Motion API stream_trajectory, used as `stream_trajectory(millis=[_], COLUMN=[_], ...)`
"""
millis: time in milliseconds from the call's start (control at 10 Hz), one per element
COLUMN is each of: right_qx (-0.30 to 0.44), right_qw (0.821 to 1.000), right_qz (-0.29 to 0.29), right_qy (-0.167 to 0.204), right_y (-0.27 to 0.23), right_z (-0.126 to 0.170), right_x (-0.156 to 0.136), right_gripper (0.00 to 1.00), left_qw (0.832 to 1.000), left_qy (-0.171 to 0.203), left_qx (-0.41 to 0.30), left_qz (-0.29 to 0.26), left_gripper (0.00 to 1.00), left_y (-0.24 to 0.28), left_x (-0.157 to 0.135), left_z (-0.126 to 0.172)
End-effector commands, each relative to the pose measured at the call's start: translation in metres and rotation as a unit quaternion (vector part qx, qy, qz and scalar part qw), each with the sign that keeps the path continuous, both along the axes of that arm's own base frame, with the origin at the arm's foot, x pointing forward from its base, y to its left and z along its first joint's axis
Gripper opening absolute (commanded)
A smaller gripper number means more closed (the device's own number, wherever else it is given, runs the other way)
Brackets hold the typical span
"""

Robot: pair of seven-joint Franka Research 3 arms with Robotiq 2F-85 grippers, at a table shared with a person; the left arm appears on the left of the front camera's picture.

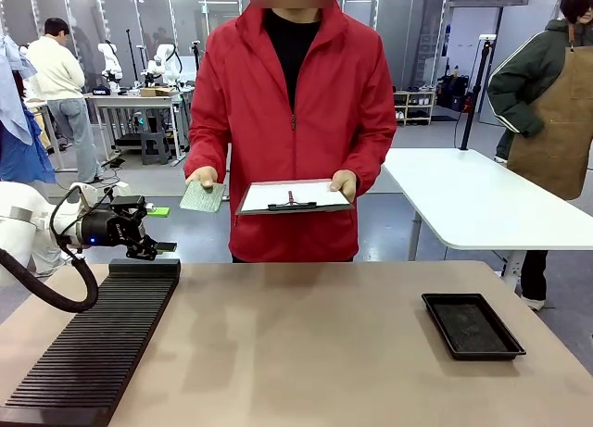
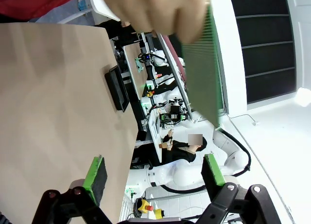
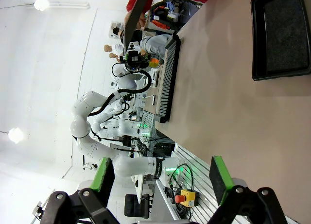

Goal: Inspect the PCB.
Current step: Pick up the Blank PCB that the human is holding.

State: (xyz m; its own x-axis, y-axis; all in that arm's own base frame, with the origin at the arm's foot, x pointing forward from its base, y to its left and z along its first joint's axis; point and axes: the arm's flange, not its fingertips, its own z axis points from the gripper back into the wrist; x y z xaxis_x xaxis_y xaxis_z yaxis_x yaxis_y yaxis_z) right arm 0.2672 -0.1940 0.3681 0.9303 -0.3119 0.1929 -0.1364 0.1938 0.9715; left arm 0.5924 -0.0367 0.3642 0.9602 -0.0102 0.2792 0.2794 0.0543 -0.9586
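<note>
Nearest the lens in the front view lies one black ribbed rack (image 1: 93, 339), running up the lower left of the frame on the desk (image 1: 306, 353). One shallow black tray (image 1: 473, 325) sits at the lower right, well apart from the rack. At middle left my left fingers (image 1: 159, 248) hover just above the rack's far end, spread wide and holding nothing. Across the desk stands one person in a red jacket with two hands raised. The hand (image 1: 201, 176) left of centre holds the one PCB (image 1: 202, 196), a green board tilted a little. The other hand (image 1: 344, 182) holds one white clipboard (image 1: 295, 197) with a black clip, just beside the board.

From my left wrist I count two green pads (image 2: 95, 178) at the bottom edge, far apart with only air between them. The PCB fills the upper right of the frame, seen nearly edge-on, with a blurred hand gripping its top. The desk takes the left half, and the single tray shows as a small dark shape at its edge.

From my right wrist, my right fingers (image 3: 160, 178) show two green pads at the bottom, fully spread and empty. Beyond them is the desk, with the tray at upper right and the rack at top centre.
</note>
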Motion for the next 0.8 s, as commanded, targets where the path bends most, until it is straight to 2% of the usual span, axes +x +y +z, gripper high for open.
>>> stream_trajectory(millis=[0, 400, 500, 700], right_qx=[0.005, 0.005, 0.005, 0.005], right_qw=[1.0, 1.0, 1.0, 1.0], right_qz=[-0.001, -0.001, -0.001, -0.001], right_qy=[-0.003, -0.003, -0.003, -0.003], right_y=[0.0, 0.0, 0.0, 0.0], right_z=[0.001, 0.001, 0.001, 0.001], right_x=[-0.001, -0.001, -0.001, -0.001], right_gripper=[1.0, 1.0, 1.0, 1.0], left_qw=[1.0, 1.0, 1.0, 1.0], left_qy=[0.0, 0.0, 0.001, 0.005], left_qx=[0.0, 0.0, 0.005, 0.022], left_qz=[0.0, 0.0, -0.012, -0.002], left_gripper=[1.0, 1.0, 1.0, 1.0], left_y=[0.0, 0.0, 0.007, 0.042], left_x=[0.0, 0.0, -0.009, -0.049], left_z=[0.001, 0.0, 0.014, 0.019])
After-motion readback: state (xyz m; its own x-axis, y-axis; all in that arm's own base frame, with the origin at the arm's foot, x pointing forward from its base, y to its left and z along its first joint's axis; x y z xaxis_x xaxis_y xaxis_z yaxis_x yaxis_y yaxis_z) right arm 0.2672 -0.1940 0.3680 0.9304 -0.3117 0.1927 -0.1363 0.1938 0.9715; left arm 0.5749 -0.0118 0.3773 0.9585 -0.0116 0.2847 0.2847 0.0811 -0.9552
